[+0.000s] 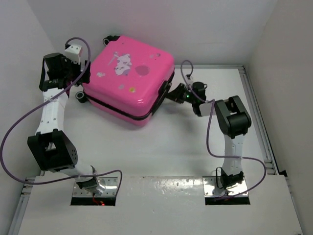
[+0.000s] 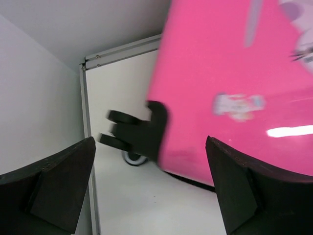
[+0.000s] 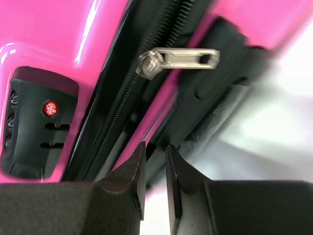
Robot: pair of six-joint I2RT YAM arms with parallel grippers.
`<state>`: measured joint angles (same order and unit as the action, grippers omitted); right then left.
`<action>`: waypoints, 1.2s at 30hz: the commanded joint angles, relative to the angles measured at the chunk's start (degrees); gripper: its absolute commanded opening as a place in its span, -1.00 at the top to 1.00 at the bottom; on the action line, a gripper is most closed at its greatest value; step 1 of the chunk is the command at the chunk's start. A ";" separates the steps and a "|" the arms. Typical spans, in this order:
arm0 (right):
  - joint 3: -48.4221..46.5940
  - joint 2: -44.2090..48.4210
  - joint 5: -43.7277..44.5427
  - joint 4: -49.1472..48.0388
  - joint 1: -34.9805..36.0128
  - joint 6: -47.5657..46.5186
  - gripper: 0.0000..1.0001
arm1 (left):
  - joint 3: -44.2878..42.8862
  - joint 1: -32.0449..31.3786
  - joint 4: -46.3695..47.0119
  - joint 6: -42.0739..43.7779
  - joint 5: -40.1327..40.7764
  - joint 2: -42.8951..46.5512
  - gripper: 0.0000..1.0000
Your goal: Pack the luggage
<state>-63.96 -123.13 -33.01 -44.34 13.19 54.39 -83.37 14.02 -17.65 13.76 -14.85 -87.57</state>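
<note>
The luggage (image 1: 129,81) is a hot-pink hard-shell suitcase with a white cartoon print. It lies flat and closed at the back of the table. My left gripper (image 1: 79,79) is open and empty beside its left corner. In the left wrist view the gripper (image 2: 150,142) frames the pink shell (image 2: 234,73) and a black wheel (image 2: 133,157). My right gripper (image 1: 171,94) is at the suitcase's right side. In the right wrist view its jaws (image 3: 155,147) are nearly together and hold part of the suitcase, just below the black zipper. The metal zipper pull (image 3: 178,58) hangs free above them.
A black combination lock (image 3: 41,129) sits in the shell left of the zipper. A black side handle (image 3: 230,73) is right of the zipper. White walls enclose the table on the left, back and right, with a metal rail (image 1: 257,107) along the right edge.
</note>
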 commanded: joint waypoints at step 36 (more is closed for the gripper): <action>20.82 27.07 59.55 1.53 40.15 -33.30 0.22 | 28.27 -5.32 -5.30 11.47 -10.81 35.89 -0.97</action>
<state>-40.34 -94.94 18.39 -44.16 52.73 21.78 -55.86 8.14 -25.89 27.73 -26.68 -52.88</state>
